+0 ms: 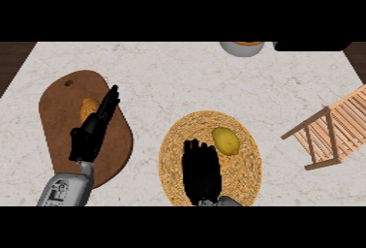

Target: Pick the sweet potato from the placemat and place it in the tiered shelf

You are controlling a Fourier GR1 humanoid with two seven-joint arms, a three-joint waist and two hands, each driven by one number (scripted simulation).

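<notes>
Nothing moved yet: potato on the mat

The potato [226,140] lies on the mat [178,169], just beside the right hand [201,167], whose fingers are straight and hold nothing. The left hand [94,130] rests open over a board [61,106]. The shelf [336,130] awaits; grasp, carry and placing remain.

Even, soft light across the pale counter [186,77], no glare anywhere. Shadows are barely there, just faint darkening beside the wooden shelf [336,131]. The black hands show little detail.
</notes>
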